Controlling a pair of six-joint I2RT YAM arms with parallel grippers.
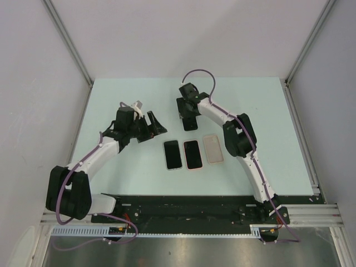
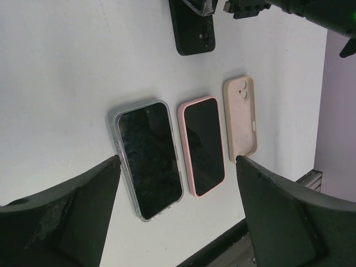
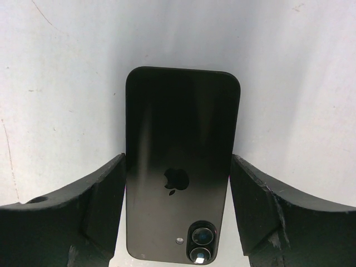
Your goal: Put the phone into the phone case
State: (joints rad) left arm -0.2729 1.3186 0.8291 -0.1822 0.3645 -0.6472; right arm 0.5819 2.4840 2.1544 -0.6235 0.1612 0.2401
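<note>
black phone (image 3: 181,122) is seen lying flat on the tabletop (image 1: 261,111), back side up, logo and camera lenses showing. it is placed near the middle of the tabletop, just far of a row of three items. the right tool (image 3: 177,158) is lowered over it, one finger along each long edge of the phone. the fingers (image 3: 83,206) are spread about as wide as the phone and look right against its sides. whether the phone is actually pinched cannot be told. the phone is not lifted.

the row, nearer to the arm bases, is laid out left to right. a phone in a clear case (image 2: 149,158) is on the left and a phone in a pink case (image 2: 203,144) is in the middle, both screen up. a beige phone case (image 2: 240,117) is on the right. the three are set side by side with narrow gaps and are not touching. the beige case is seen empty, lying flat with its camera cutout at the far end. it is near and slightly right of the black phone, apart from it.

the left tool (image 1: 154,125) is held above the tabletop, left of the black phone and far-left of the row. its jaws are opened wide and nothing is gripped between them.
</note>
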